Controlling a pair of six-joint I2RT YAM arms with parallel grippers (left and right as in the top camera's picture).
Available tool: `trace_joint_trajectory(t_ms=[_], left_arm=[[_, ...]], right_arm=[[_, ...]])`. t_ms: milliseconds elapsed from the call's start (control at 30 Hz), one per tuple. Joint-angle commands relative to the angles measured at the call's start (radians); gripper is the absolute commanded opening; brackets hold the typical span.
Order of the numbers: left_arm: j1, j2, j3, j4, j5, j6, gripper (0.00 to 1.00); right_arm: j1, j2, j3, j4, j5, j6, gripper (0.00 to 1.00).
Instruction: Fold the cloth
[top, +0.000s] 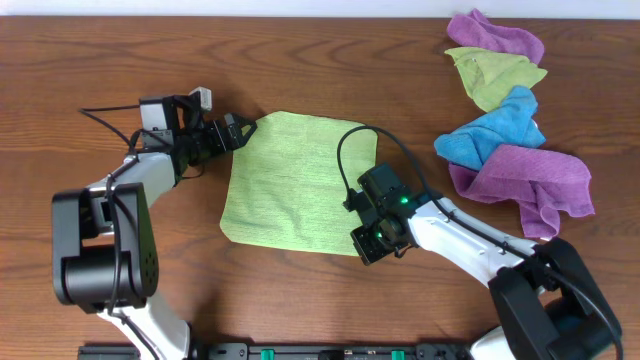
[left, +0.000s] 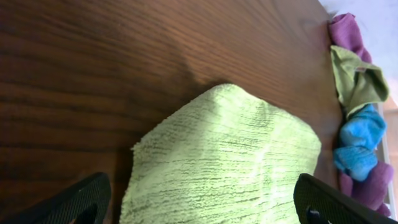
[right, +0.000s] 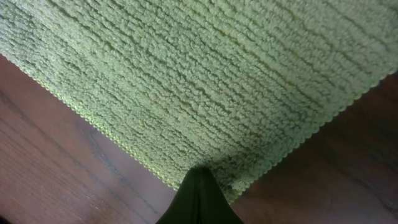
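A light green cloth (top: 295, 180) lies flat on the wooden table (top: 100, 60). My left gripper (top: 240, 130) is open at its upper-left corner; in the left wrist view the two fingers (left: 205, 199) straddle the cloth (left: 230, 149) low over that corner. My right gripper (top: 362, 245) is at the cloth's lower-right corner. In the right wrist view its fingers (right: 200, 186) are pressed together with their tip on the corner's hemmed edge of the cloth (right: 199, 74), pinching it.
A pile of other cloths lies at the right: purple (top: 495, 35), yellow-green (top: 495, 75), blue (top: 495, 130) and a larger purple one (top: 530, 180). The pile also shows in the left wrist view (left: 357, 93). A black cable loops over the cloth (top: 345, 165).
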Motion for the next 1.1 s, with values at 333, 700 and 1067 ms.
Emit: trace_joint_trajectory(t_ms=[333,700,1067], left_arm=[[0.000,0.188,0.048,0.290,0.186,-0.178,0.95],[-0.002,0.290,0.215,0.294,0.393,-0.256,0.95],[0.003,0.290,0.426,0.292,0.610,-0.299,0.96]], right_arm=[[0.021,0.061,-0.073,-0.038,0.060,0.016,0.01],[0.021,0.061,-0.073,-0.038,0.060,0.024,0.01],[0.021,0.061,-0.073,-0.038,0.061,0.031,0.02]])
